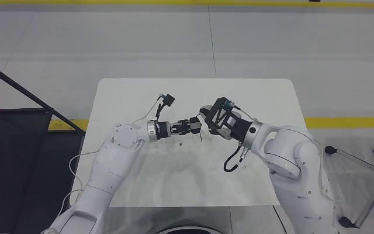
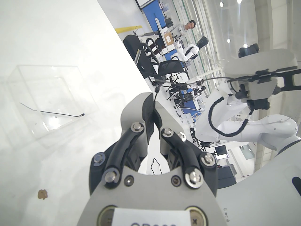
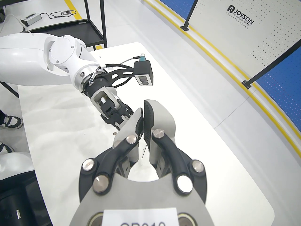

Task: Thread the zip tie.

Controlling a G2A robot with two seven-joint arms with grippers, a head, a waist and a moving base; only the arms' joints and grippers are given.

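Grippers meet above the table point(image 1: 263, 99) in your top view: left gripper point(image 1: 195, 123) and right gripper point(image 1: 203, 116) nearly tip to tip, likely to line up the ends of the zip tie point(image 1: 199, 136), another thin black tie lying in the clear box below them. Left wrist view: your fingers pinch the tie, its small head point(image 2: 156, 90) poking past the pads. Right wrist view: pads clamp the strap, the other tie lying in the box below.

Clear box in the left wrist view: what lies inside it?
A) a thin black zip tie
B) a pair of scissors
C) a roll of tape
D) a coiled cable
A: a thin black zip tie lies flat on the floor of the clear box.
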